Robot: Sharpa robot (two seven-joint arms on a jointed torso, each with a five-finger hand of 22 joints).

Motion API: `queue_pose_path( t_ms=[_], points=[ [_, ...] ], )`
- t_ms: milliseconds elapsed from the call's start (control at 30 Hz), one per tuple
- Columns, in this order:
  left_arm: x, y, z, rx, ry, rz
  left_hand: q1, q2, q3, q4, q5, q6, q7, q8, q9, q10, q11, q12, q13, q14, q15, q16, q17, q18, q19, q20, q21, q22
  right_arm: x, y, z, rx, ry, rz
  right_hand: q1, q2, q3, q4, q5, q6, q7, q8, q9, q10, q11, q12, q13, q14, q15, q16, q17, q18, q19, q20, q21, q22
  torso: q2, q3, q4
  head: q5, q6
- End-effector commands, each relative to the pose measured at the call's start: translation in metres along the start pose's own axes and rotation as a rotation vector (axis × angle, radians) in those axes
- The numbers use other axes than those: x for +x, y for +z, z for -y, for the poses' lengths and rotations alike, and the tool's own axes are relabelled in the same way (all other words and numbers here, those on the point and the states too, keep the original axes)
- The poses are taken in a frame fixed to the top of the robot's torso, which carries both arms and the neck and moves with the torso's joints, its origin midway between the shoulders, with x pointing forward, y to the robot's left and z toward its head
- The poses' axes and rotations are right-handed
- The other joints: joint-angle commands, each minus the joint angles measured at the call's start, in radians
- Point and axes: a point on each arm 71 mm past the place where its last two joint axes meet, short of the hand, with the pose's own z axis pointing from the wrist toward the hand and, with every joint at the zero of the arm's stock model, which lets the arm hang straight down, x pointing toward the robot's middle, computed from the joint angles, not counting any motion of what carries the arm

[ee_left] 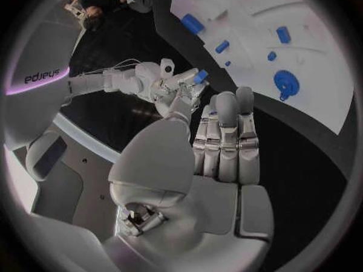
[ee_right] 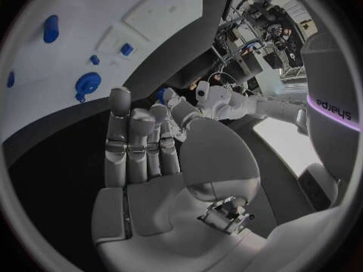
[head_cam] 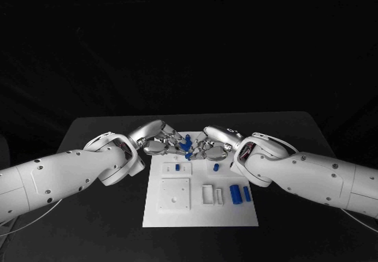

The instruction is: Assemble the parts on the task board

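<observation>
Both hands met at the board's (head_cam: 200, 214) 12 o'clock edge — right hand (head_cam: 210, 146) pinching a blue part (head_cam: 189, 155), left hand (head_cam: 160, 141) fingers straight, apparently empty — so the handover wanted slow, aligned closing.

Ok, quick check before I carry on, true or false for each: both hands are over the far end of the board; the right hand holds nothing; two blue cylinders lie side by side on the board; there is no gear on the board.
1. Both hands are over the far end of the board. True: the left hand and right hand meet above the far end of the task board.
2. The right hand holds nothing. False: the left wrist view shows it pinching a small blue part at its fingertips.
3. Two blue cylinders lie side by side on the board. True: the blue cylinders lie in its near right part.
4. There is no gear on the board. False: a blue gear lies on it.
</observation>
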Motion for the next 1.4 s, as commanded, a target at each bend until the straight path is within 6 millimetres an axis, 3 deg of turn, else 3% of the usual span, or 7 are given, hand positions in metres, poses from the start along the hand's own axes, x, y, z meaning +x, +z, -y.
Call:
queue_pose_path(
  t_ms=[33,233,500,867,1067,1400],
  points=[
    [0.006,0.001,0.001,-0.015,0.077,-0.068,-0.016,-0.012,0.004,0.016,-0.004,0.006,0.002,-0.005,0.001,0.002,0.001,-0.001,0.001,0.008,0.001,0.004,0.005,-0.006,0.009,0.002,-0.009,0.002,0.002,0.000,0.000,0.005,0.017,-0.018,-0.002,0.012,0.002,-0.005,0.004,0.005,-0.001,0.005,0.011,0.002,0.001,-0.003,0.002,-0.002,0.002,-0.005,-0.001,-0.006,-0.004,0.000,-0.002,0.030,0.000,0.0004,-0.0002,-0.001,-0.001],
    [0.011,0.002,0.001,-0.031,0.093,-0.114,-0.034,-0.033,0.023,0.034,-0.008,0.008,0.002,-0.006,0.001,0.002,0.001,0.000,0.001,0.006,0.002,0.003,0.013,-0.006,0.012,0.002,-0.017,0.010,0.002,0.000,0.000,0.004,0.018,-0.017,-0.002,0.012,0.002,-0.005,0.004,0.005,-0.001,0.005,0.011,0.002,0.001,-0.003,0.002,-0.002,0.002,-0.005,-0.001,-0.006,-0.004,0.000,-0.002,0.030,0.000,-0.0002,0.0001,-0.002,-0.003],
    [0.015,0.004,0.002,-0.037,0.102,-0.137,-0.035,-0.028,0.027,0.037,-0.006,0.009,0.001,-0.005,0.001,0.003,0.001,0.001,0.001,0.008,0.001,0.003,0.014,-0.006,0.014,0.002,-0.019,0.013,0.002,0.000,-0.001,0.002,0.018,-0.017,-0.002,0.014,0.002,-0.008,0.003,0.004,-0.001,0.005,0.012,0.002,0.001,-0.004,0.003,-0.002,0.002,-0.005,0.000,-0.006,-0.004,0.000,-0.001,0.030,0.000,0.0000,0.0003,-0.001,-0.003],
    [0.018,0.005,0.003,-0.035,0.099,-0.156,-0.006,0.022,0.030,0.033,0.006,0.022,-0.005,-0.006,0.001,0.011,-0.004,-0.003,0.000,0.008,-0.002,0.006,0.018,-0.008,0.015,-0.001,-0.021,0.022,0.002,0.000,-0.001,0.000,0.019,-0.018,-0.002,0.014,0.002,-0.008,0.003,0.004,-0.001,0.005,0.012,0.002,0.001,-0.004,0.003,-0.002,0.002,-0.005,0.000,-0.006,-0.004,0.000,-0.001,0.030,0.000,-0.0001,0.0004,-0.001,-0.005],
    [0.020,0.005,0.004,-0.032,0.095,-0.170,0.023,0.053,0.038,0.027,0.029,0.036,-0.012,-0.005,0.001,0.018,-0.009,-0.004,0.000,0.009,-0.005,0.008,0.020,-0.010,0.015,-0.004,-0.021,0.029,0.002,0.000,-0.002,0.000,0.020,-0.018,-0.002,0.014,0.002,-0.008,0.003,0.004,-0.001,0.005,0.012,0.002,0.001,-0.004,0.003,-0.002,0.002,-0.005,0.000,-0.006,-0.004,0.000,-0.001,0.030,0.000,-0.0003,0.0001,-0.002,-0.006],
    [0.020,0.006,0.006,-0.024,0.079,-0.165,0.027,0.074,0.037,0.037,0.033,0.040,-0.014,-0.006,0.001,0.022,-0.010,-0.006,0.000,0.011,-0.007,0.011,0.023,-0.011,0.017,-0.006,-0.020,0.036,0.003,0.001,-0.002,0.001,0.021,-0.029,-0.005,0.016,0.003,-0.013,0.004,0.004,-0.001,0.005,0.012,0.002,0.001,-0.005,0.004,-0.002,0.002,-0.006,0.000,-0.005,-0.004,0.000,-0.001,0.030,0.000,-0.0007,-0.0004,-0.003,-0.005]
  ],
)
